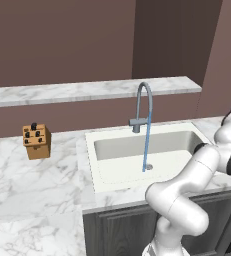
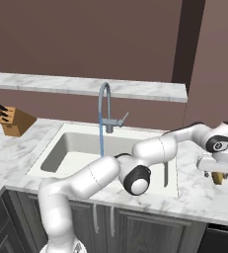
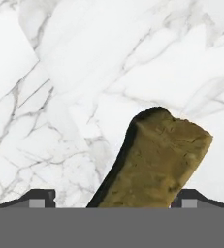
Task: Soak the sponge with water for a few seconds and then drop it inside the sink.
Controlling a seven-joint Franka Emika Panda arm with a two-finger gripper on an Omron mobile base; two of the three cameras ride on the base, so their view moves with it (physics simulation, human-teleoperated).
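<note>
Hand (image 2: 218,174) at the right edge of the right base frame, low over the marble tabletop (image 2: 204,202), fingers spread wide either side of the sponge (image 3: 157,160); no pinch visible yet. Sponge at lower centre of the hand frame, between the fingertips (image 3: 40,197), apparently placed for closing. Water (image 1: 146,145) running mid-frame into the sink (image 1: 89,150). Open tabletop around the sponge; sink rim and tap (image 1: 143,107) well apart, leaving clear room to lift.

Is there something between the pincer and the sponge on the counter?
Nothing visible does. In the hand view the sponge lies on the marble counter directly between the two open fingertips, with no other thing in front of it.
</note>
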